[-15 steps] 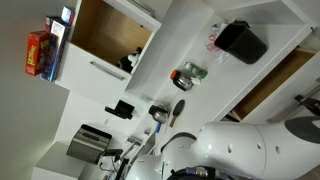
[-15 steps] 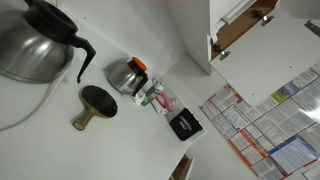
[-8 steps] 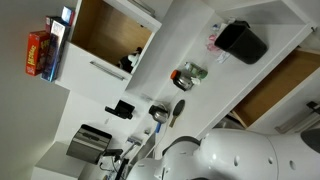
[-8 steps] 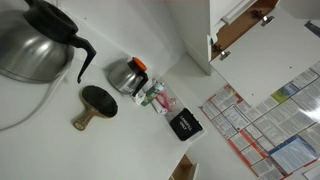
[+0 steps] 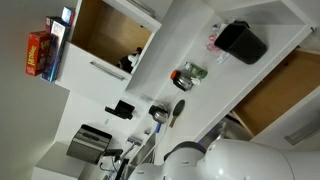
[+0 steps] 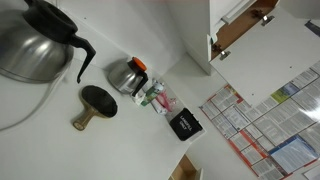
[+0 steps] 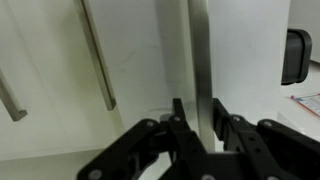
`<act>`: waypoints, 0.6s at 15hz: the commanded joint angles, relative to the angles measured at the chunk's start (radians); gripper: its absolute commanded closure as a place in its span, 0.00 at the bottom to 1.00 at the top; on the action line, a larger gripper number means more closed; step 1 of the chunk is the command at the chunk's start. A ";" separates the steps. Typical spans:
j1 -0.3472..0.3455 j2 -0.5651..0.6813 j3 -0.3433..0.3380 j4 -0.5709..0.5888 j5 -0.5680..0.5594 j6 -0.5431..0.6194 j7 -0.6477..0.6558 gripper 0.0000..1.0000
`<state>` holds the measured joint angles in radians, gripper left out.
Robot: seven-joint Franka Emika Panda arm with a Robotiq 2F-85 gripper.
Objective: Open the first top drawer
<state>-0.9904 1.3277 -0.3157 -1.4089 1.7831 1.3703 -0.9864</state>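
Note:
The first top drawer is pulled part way out in an exterior view, with its brown wood inside showing beside the white counter. In the wrist view its white front fills the right half, and its slim silver bar handle runs up the middle. My gripper has one black finger on each side of that handle and is opening around it. My white arm fills the lower edge of an exterior view and hides the drawer front there.
Similar white fronts with bar handles lie to the left in the wrist view. The counter holds a black box, a steel coffee pot and a brush or paddle. A kettle, a small pot and an open wood-lined cabinet are also in view.
The brown inside of the drawer shows wider now than a second ago. My arm has moved across the lower part of the exterior view, with the handle in the gripper.

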 commanded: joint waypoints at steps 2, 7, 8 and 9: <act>0.018 -0.079 -0.038 -0.123 -0.012 0.129 0.047 0.29; 0.069 -0.261 -0.100 -0.361 -0.021 0.243 -0.007 0.00; 0.086 -0.298 -0.115 -0.407 -0.024 0.273 -0.011 0.00; 0.100 -0.334 -0.129 -0.450 -0.035 0.291 -0.012 0.00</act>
<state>-0.9467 1.1506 -0.4090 -1.6677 1.7759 1.5797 -0.9785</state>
